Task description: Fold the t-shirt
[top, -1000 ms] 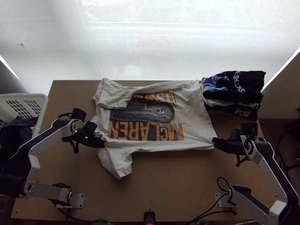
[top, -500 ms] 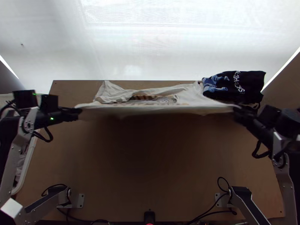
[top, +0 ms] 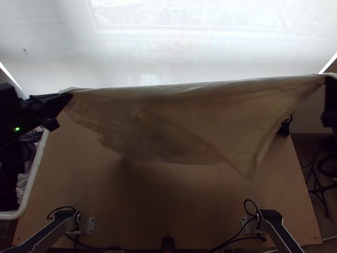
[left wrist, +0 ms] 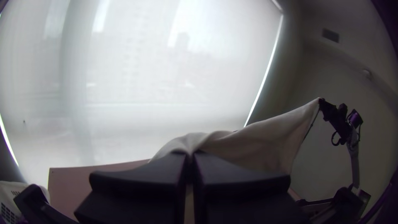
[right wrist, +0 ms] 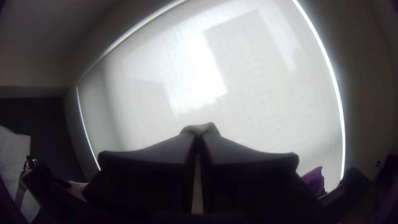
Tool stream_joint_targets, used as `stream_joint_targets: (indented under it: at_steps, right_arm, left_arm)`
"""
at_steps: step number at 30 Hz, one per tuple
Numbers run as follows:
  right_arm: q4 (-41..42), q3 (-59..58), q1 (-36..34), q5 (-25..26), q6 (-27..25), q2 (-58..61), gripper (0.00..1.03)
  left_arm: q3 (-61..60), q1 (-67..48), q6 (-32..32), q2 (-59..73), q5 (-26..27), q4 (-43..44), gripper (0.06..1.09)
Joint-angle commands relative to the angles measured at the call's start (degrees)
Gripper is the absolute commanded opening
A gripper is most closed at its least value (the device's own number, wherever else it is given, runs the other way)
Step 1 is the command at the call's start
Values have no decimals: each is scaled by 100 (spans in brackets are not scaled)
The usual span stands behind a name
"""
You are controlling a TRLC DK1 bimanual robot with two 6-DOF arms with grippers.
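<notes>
Over the far part of the wooden table (top: pixel 177 211), the t-shirt (top: pixel 181 122) hangs in the air, stretched from left to right, its lower edge loose. At the left stands the white basket (top: pixel 35 168) with clothes. The left gripper (left wrist: pixel 189 154) and the right gripper (right wrist: pixel 199 132) are each closed on one upper corner of the shirt. So the lifting is done, I think; laying down, folding and smoothing are left.

The wooden surface (top: pixel 189 202) has a metal plate (top: pixel 90 225) near its lower left, another plate (top: pixel 245 224) toward the lower right, black cables (top: pixel 244 205) beside them, and dark cloth (top: pixel 284 128) by the right edge.
</notes>
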Motion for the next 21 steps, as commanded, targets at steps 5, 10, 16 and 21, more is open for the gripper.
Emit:
stream_joint_targets:
  at_steps: [5, 10, 16, 21]
  right_arm:
    - [-574, 1903, 503, -363, 812, -695, 3]
    - [-1523, 3142, 249, -829, 1384, -730, 3]
    - [-1734, 3590, -235, -1374, 1665, -791, 3]
    - [-1620, 2843, -305, -1409, 1665, -871, 3]
  left_arm:
    - [2055, -865, -1214, -1004, 1026, -224, 9]
    - [2723, -689, -1364, -1522, 1369, -294, 9]
    - [2890, -671, -1399, -1751, 1396, -452, 9]
    - [2460, -636, -1390, -1777, 1396, -443, 9]
